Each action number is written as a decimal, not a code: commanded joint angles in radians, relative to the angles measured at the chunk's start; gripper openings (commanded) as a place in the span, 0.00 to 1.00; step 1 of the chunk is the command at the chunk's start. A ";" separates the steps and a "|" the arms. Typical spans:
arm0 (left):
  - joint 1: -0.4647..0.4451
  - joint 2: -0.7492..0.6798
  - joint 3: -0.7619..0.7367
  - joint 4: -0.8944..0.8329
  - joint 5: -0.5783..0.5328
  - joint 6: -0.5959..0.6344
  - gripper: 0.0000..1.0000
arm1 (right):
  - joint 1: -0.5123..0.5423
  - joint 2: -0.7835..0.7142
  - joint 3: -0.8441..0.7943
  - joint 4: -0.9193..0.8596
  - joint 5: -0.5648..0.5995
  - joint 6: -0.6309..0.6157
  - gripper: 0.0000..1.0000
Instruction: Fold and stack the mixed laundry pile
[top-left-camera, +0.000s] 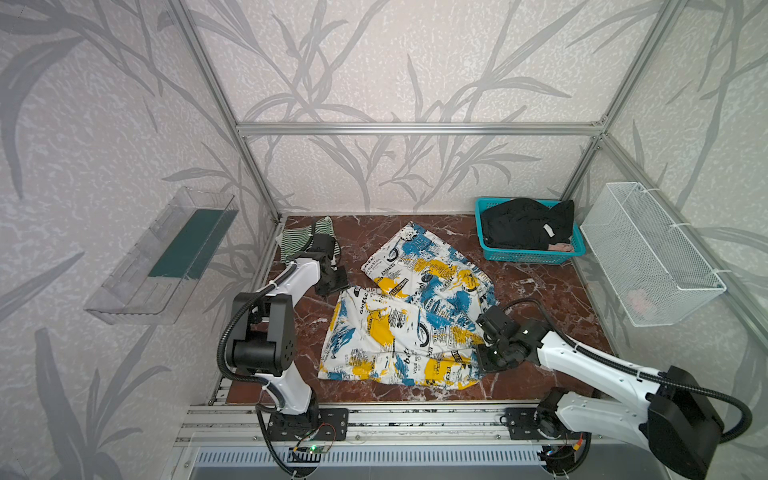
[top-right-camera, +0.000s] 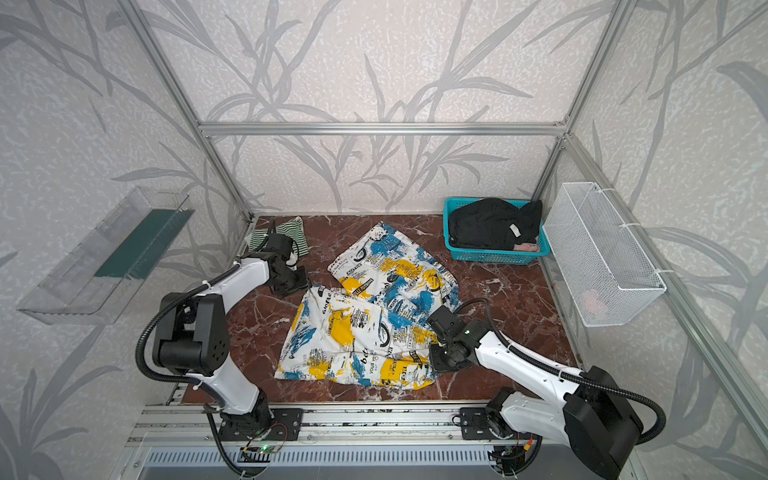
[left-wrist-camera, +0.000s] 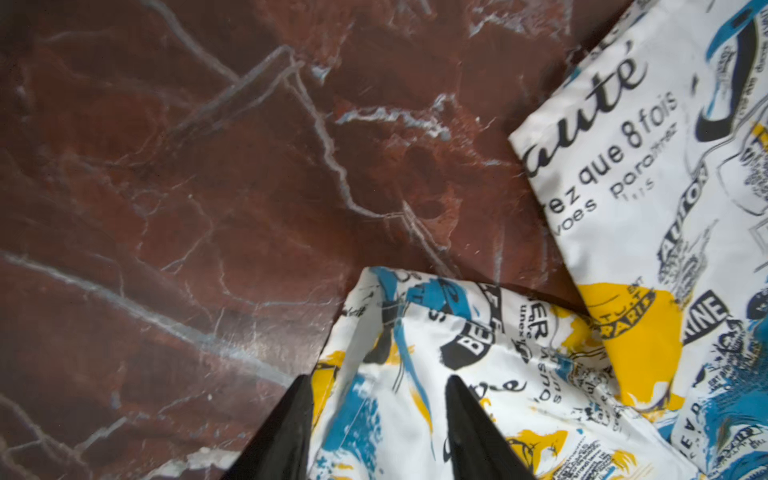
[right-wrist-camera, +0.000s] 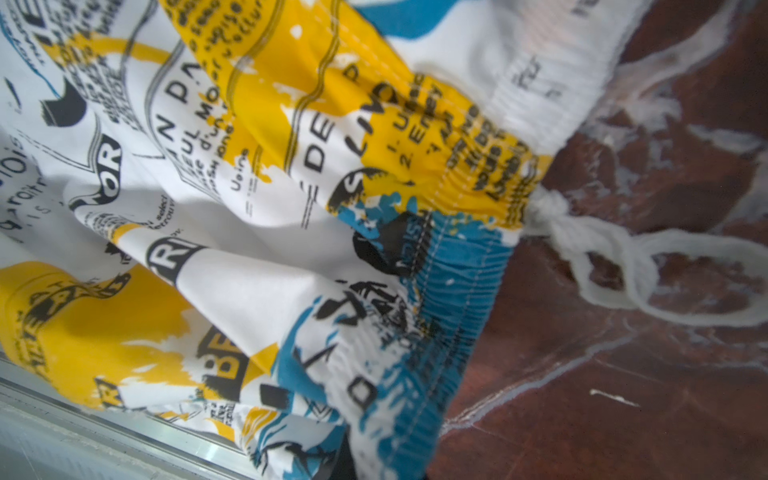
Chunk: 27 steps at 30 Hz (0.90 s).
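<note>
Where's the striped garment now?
In both top views the striped garment lies in the far left corner of the table, partly hidden by the left arm, apart from the printed garment.

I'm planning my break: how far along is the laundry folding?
Done: the striped garment looks folded in the far left corner. In hand: the printed trousers lie mid-table, legs splayed; the right hand is shut on the waistband, the left hand open over a leg hem. Left: the black garment and small pinkish piece sit unfolded in the teal basket.
</note>
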 joint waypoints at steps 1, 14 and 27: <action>0.000 -0.143 -0.037 -0.132 -0.039 -0.042 0.63 | -0.005 -0.016 -0.015 -0.015 0.009 -0.001 0.03; -0.032 -0.659 -0.488 -0.216 -0.057 -0.390 0.53 | -0.006 0.069 0.007 0.049 0.070 -0.006 0.01; -0.043 -0.382 -0.599 0.100 -0.019 -0.392 0.32 | -0.008 0.103 0.013 0.079 0.055 -0.007 0.00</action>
